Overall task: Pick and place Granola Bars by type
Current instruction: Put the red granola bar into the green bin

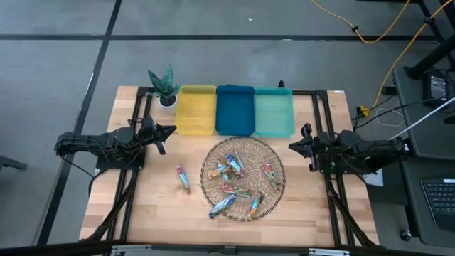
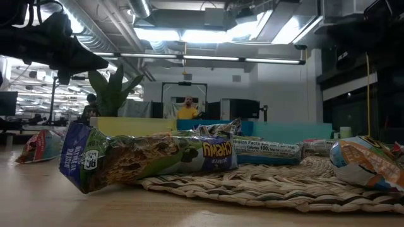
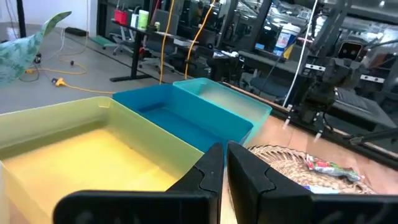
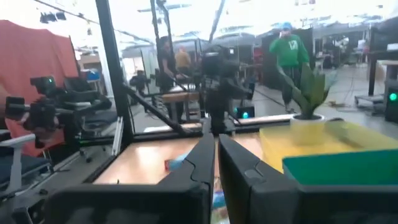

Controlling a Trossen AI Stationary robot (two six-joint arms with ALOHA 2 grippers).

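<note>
Near the bench's front edge the granola bars [image 1: 234,186] lie heaped in the wicker basket [image 1: 276,158], one stray bar [image 1: 183,178] beside it, so either clenched, empty tool, left tool [image 1: 162,136] or right tool [image 1: 301,145], risks snagging two overlapping wrappers before the far-edge bins [image 1: 234,110].

Granola bars [image 1: 234,183] in my wicker basket [image 1: 277,186]: overlapping, so I am failing to count them from above. Low view: rightmost bar [image 2: 369,162] is running off the edge. People [image 4: 287,45] beyond my right wrist: blurred.
</note>
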